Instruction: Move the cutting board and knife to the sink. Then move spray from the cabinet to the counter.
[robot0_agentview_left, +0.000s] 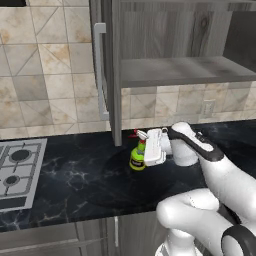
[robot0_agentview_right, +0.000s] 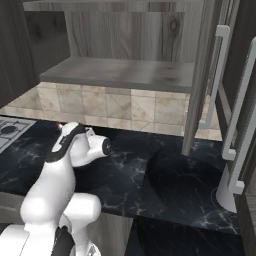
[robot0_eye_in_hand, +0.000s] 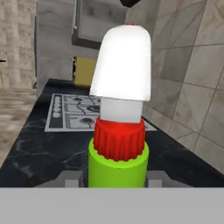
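Observation:
The bright-green spray with its white-and-red nozzle stands upright, low over the black counter, just right of the open cabinet door. My gripper reaches in from the right and is shut on the bottle's upper part. In the hand view the spray sits between my fingertips, the gripper closed around its green shoulder. I cannot tell whether its base touches the worktop. The cabinet is open and its inner shelf is bare. The cutting board and knife are out of view.
A silver gas hob lies on the counter to the left. The open door's long bar handle hangs above the worktop. More tall doors with bar handles stand at the right, with a white object at their foot.

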